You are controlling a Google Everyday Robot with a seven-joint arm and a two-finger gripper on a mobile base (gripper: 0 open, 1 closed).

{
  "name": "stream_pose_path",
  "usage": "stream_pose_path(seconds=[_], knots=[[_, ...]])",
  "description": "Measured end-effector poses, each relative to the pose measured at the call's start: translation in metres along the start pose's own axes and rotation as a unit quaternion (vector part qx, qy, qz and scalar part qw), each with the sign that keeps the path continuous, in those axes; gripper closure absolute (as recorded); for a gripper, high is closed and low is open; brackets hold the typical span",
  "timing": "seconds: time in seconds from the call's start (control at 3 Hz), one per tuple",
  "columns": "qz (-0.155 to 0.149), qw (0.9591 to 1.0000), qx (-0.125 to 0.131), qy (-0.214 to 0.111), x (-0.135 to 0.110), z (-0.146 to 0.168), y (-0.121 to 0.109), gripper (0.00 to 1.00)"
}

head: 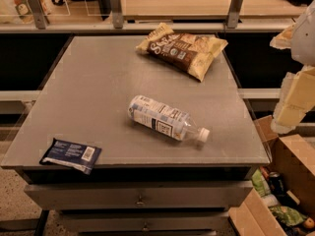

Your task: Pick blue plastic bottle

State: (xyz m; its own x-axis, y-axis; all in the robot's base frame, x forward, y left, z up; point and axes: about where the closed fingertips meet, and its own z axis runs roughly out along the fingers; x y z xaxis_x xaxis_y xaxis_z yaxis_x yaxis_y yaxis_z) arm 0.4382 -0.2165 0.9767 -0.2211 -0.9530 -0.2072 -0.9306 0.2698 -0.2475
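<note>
The gripper (288, 109) hangs off the right edge of the table (88, 82), empty; it is spread wide. Directly below it sits an open box (295, 156). Well to its left the bottle (165, 118) lies on its side on the table, cap toward the gripper. A snack bag (182, 48) lies beyond the bottle, and a packet (71, 155) lies farthest from the gripper, at the table's near-left corner.

Cream end effector (289, 113) (right edge), whitish arm (306, 36)
</note>
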Motion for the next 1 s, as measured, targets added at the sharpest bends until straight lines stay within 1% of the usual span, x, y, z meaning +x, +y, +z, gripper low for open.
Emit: stream_pose_path(seconds=[0.33,0.67,1.0], knots=[[-0.004,1.0000,0.002,-0.007,-0.007,0.000,0.001,0.00],[-0.002,0.9996,-0.012,-0.026,-0.038,0.015,0.010,0.00],[0.002,0.9989,-0.030,-0.036,-0.071,0.034,0.023,0.00]])
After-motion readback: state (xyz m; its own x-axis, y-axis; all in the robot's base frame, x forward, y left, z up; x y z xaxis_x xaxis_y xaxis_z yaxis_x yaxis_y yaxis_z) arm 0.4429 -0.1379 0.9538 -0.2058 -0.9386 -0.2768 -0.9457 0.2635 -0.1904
